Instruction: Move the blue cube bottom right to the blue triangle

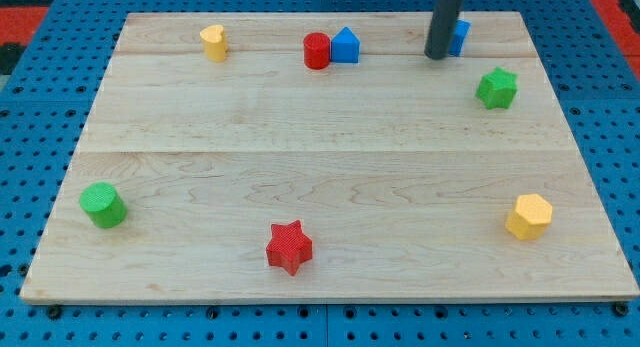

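1. My tip (436, 56), a bare rod holding nothing, is pressing against the blue cube's (460, 35) left side, probably touching.
2. The blue triangle (345, 45) is sitting leftward, beside the red cylinder (317, 50).

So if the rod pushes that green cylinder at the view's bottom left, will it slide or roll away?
The green cylinder looks to stand on its flat end, so it would probably slide, not roll. It looks squat, so tipping seems unlikely. The wooden board appears smooth, so it should move easily. My tip is far off, beside the partly hidden blue block.
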`<state>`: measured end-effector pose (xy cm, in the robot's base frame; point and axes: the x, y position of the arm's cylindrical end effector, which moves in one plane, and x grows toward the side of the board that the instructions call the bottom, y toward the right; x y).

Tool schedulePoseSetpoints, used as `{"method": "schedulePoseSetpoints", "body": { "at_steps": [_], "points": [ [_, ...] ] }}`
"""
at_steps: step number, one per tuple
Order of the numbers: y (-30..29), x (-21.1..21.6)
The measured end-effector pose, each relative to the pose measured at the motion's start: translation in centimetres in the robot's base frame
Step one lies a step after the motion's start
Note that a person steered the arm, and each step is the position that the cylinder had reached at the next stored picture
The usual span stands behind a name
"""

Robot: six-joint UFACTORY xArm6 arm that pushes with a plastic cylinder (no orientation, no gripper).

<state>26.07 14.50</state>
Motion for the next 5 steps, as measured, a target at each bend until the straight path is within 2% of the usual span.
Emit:
{"method": "schedulePoseSetpoints", "body": {
  "at_steps": [1,3,4,5],
  "points": [
    [-1.6,-2.2],
    [4.2,-6.8],
    [6.1,-3.5],
    [1.8,1.9]
  ]
}}
